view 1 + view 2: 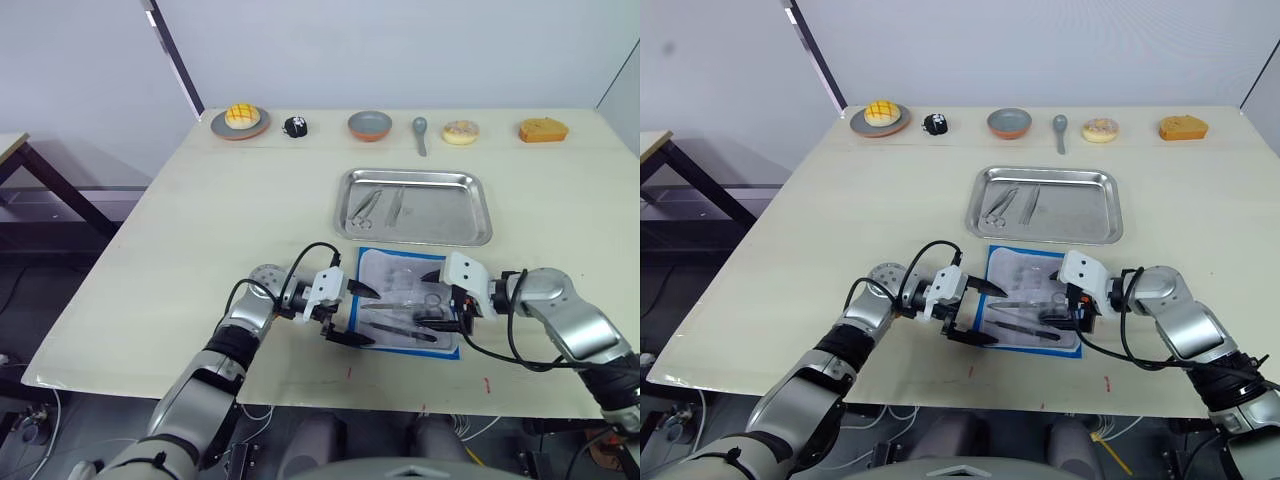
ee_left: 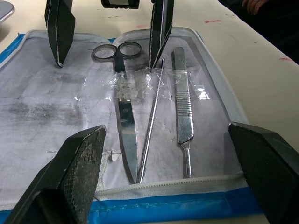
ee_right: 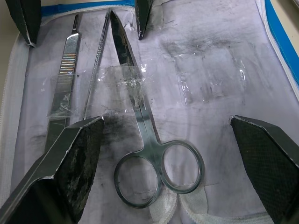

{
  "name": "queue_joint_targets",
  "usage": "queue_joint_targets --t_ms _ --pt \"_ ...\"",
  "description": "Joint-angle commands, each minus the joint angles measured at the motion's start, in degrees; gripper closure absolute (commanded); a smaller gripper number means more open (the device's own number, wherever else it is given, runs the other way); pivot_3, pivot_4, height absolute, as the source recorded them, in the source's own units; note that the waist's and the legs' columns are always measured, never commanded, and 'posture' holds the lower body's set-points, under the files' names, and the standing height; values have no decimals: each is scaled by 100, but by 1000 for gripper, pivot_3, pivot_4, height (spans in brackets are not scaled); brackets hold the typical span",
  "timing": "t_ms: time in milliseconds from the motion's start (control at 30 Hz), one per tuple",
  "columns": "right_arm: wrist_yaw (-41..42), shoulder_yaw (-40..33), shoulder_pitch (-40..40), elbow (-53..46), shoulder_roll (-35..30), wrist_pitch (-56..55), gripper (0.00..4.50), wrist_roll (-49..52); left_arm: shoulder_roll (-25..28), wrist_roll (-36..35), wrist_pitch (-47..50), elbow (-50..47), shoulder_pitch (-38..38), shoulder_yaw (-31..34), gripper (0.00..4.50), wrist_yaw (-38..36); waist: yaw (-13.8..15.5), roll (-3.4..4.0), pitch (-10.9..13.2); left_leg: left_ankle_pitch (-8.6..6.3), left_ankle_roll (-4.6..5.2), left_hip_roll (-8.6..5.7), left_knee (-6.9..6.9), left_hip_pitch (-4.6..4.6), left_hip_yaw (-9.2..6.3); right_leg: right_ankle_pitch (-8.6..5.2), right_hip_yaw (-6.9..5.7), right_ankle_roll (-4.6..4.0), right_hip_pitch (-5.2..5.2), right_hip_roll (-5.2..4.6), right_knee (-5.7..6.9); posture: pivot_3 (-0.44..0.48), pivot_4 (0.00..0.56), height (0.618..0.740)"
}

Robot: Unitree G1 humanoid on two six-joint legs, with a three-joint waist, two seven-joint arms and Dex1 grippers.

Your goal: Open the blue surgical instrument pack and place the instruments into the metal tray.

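The blue surgical instrument pack point(image 1: 372, 258) lies open near the table's front edge, white inner side up with a blue border. On it rest three instruments: ring-handled scissors point(image 2: 122, 116), a thin probe point(image 2: 152, 121) and a flat scalpel handle point(image 2: 182, 107). My left gripper point(image 1: 358, 314) is open over the pack's left edge. Facing it, my right gripper point(image 1: 435, 300) is open over the pack's right side, its fingers straddling the scissors point(image 3: 140, 126). Neither holds anything. The metal tray point(image 1: 470, 210) sits just behind the pack with two slim instruments point(image 1: 365, 208) in its left part.
Along the far edge stand a plate with a yellow bun point(image 1: 240, 120), a small black object point(image 1: 295, 126), a grey bowl point(image 1: 370, 125), a spoon point(image 1: 420, 130), a doughnut point(image 1: 461, 132) and an orange cake point(image 1: 543, 130). A dark side table point(image 1: 30, 165) stands to the left.
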Motion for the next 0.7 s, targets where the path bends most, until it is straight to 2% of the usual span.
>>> queue_joint_targets --t_ms 33,567,667,700 --pt "88 -6 -133 -4 40 -72 0 -36 24 638 339 561 520 -366 77 338 0 0 0 0 0 0 0 0 0 0 0 0 0 0 0 0 150 740" --pt "285 28 -176 37 101 -3 0 -156 31 620 401 494 540 -352 77 373 0 0 0 0 0 -2 -2 -2 -5 -3 -2 4 0 -4 0 0 150 740" --pt "303 49 -173 49 105 6 796 -183 27 620 406 491 537 -357 0 364 0 0 1 0 0 -2 -2 -2 -5 -4 -2 4 0 -5 0 0 150 740" --pt "317 57 -167 52 96 10 1318 -193 25 620 407 492 536 -358 0 362 0 0 1 0 0 -2 -2 -2 -6 -4 -2 5 0 -5 -1 0 150 740"
